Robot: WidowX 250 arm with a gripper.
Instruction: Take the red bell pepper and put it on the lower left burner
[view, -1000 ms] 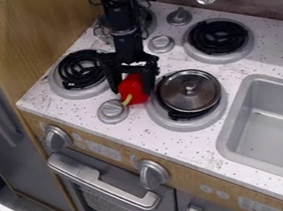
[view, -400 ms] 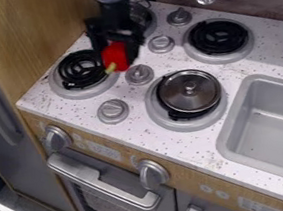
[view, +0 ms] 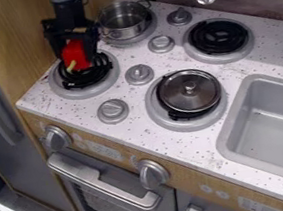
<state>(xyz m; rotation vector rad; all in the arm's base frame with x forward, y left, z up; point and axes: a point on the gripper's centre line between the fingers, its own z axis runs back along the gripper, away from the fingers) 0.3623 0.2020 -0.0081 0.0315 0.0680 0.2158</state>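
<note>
Black metal-and-plastic-looking two-finger gripper [view: 75, 56] grips blocky, plastic-looking red bell pepper [view: 76, 53] over round, black-coiled, metal-rimmed lower left burner [view: 88, 77], likely so lowering lands it there.

Toy kitchen setup: speckled counter [view: 184, 147] with coil burners [view: 218, 36], grey sink [view: 262, 124], metal pot [view: 122, 22] and pan lid [view: 189, 91], control knobs [view: 153, 173] on the wood-look front [view: 196, 184], oven door [view: 112, 203] with bar handle [view: 101, 181] below, grey fridge-style door [view: 2, 124] alongside.
</note>
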